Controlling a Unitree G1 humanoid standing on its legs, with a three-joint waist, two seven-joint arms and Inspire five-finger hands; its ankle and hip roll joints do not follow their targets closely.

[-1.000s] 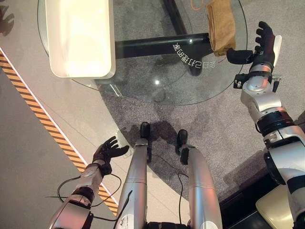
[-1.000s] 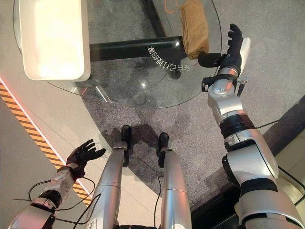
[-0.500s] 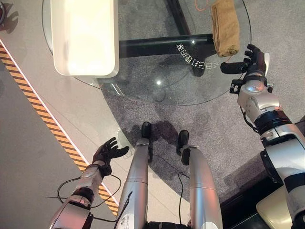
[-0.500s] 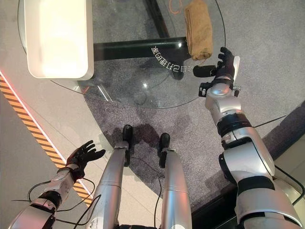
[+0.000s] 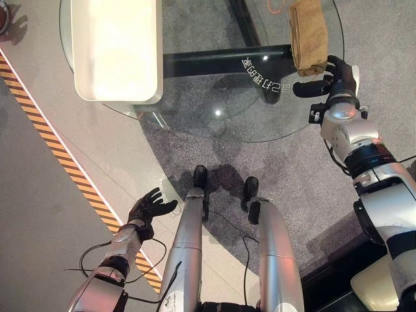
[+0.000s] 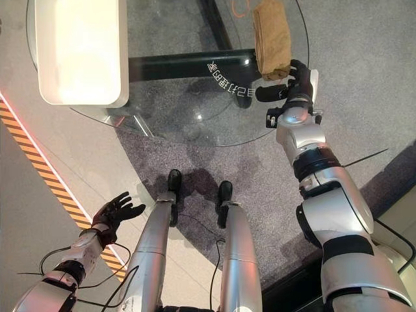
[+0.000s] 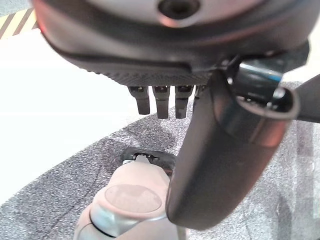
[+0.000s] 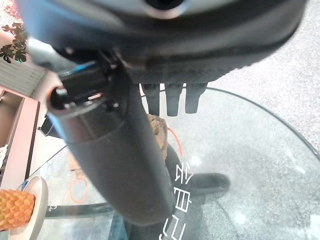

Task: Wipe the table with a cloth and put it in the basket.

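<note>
Right hand (image 5: 338, 79) reaching over the glass table's (image 5: 227, 123) right edge, fingers straight and spread, just beside the brown cloth (image 5: 307, 36) lying there. White basket (image 5: 117, 49) at the left edge. Left hand (image 5: 149, 207) low over the floor, fingers loose.

A round glass table (image 5: 214, 123) stands on a dark base over grey carpet (image 5: 305, 175), with white lettering printed on its top near the front edge. A white rectangular basket (image 5: 117, 49) sits on the table's left part, reaching out past the rim. A folded tan cloth (image 5: 307, 36) lies on the right part, close to the edge, an orange cord (image 5: 276, 8) just beside its far end.
</note>
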